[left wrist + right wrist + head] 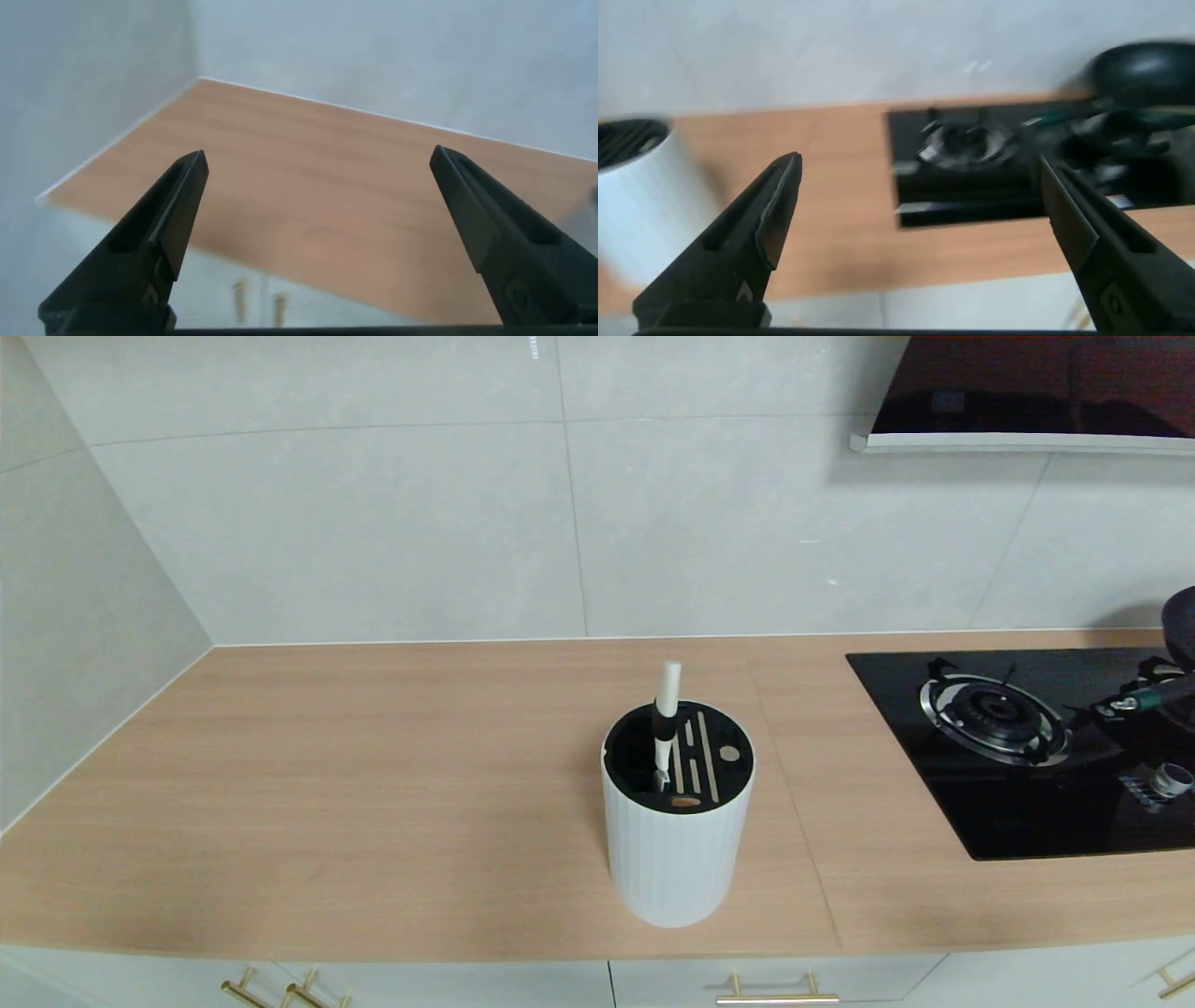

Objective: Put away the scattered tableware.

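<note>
You have a pale tiled wall point(373, 523) behind a long wooden tabletop point(373, 784) that runs from the left corner across to the right. A black glass hob point(1027, 821) is set into the right end of the tabletop, and a dark range hood point(1027, 392) hangs on the wall above it.

The white ribbed holder point(674, 859) stands upright near the tabletop's front edge, around the middle and well apart from the hob. Its black top has an open compartment on its left half and narrow slots on its right half.

A dark pan point(1181, 621) shows at the far right edge, over the hob.

Your left pincer point(318, 187) is spread wide, and between its fingers point(159, 243) you see the tabletop's left end where it meets the wall. Your right pincer point(920, 201) is also spread wide, with the holder off to one side of it and the hob and pan farther off.

The white-handled utensil point(666, 709) stands nearly upright in the holder's open compartment. Its handle rises above the rim and its lower end is down inside. You cannot tell what kind of utensil it is.

A round burner point(991, 714) sits at the middle of the hob, with a small knob point(1169, 779) near the hob's right front. Brass cabinet handles point(775, 997) line the fronts below the tabletop.
</note>
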